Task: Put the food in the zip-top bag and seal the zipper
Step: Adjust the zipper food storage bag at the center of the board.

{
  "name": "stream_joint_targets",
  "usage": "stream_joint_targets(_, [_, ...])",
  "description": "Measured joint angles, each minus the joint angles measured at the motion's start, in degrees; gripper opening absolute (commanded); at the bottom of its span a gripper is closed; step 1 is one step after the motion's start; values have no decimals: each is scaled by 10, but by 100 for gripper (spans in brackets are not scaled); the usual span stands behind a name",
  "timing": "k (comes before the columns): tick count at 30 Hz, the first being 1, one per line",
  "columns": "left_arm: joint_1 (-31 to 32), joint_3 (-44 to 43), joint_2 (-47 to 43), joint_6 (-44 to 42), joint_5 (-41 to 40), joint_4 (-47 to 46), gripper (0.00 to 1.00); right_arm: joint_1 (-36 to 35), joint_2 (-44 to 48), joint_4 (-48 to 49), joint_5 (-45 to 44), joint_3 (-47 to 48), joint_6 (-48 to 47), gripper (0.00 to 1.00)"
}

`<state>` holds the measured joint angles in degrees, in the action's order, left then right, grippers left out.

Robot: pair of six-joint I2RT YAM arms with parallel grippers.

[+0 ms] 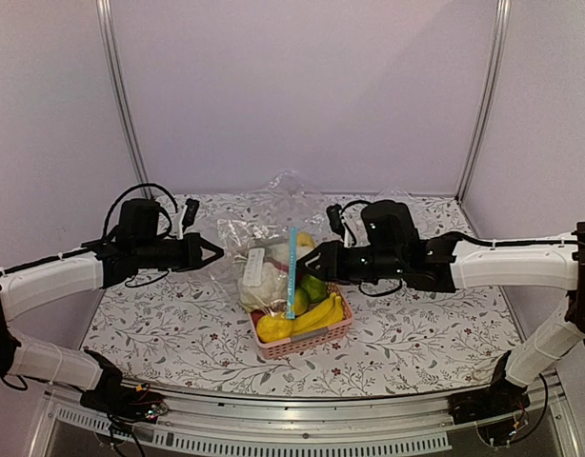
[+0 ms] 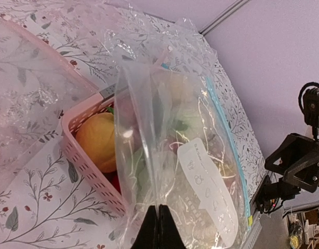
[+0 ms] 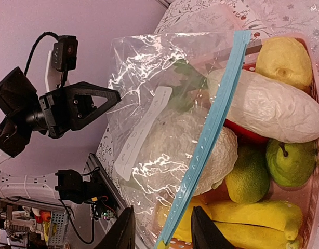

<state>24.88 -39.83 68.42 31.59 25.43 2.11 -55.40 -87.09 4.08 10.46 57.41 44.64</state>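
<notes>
My left gripper (image 2: 158, 215) has its fingers pressed together on a fold of the zip-top bag (image 2: 170, 119), whose clear film rises straight ahead of the tips and hangs in front of the pink basket (image 2: 89, 168) just beyond them. My right gripper (image 3: 163, 212) stands spread, and the zipper (image 3: 214, 124) passes between its two fingers with a gap showing on either side, then runs away from them across the basket. Just past the right fingers lies the banana bunch (image 3: 253, 218), then the round green fruit (image 3: 248, 179) beside a green pear (image 3: 292, 161). Further out the white oblong piece (image 3: 274, 109) lies across the basket, and farthest from the tips sits the yellow lemon-like fruit (image 3: 284, 57). All three rest in the basket on one side of the zipper, and on the other side I see the cauliflower (image 3: 175, 150) through the film. From overhead the bag spans the gap between both grippers above the patterned table (image 1: 169, 324)
</notes>
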Motion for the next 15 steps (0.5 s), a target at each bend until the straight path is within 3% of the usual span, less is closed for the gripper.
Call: stream_joint_targets(15, [-3,5,2,1,12,-2,0,16,-69,37,34,7,71,38])
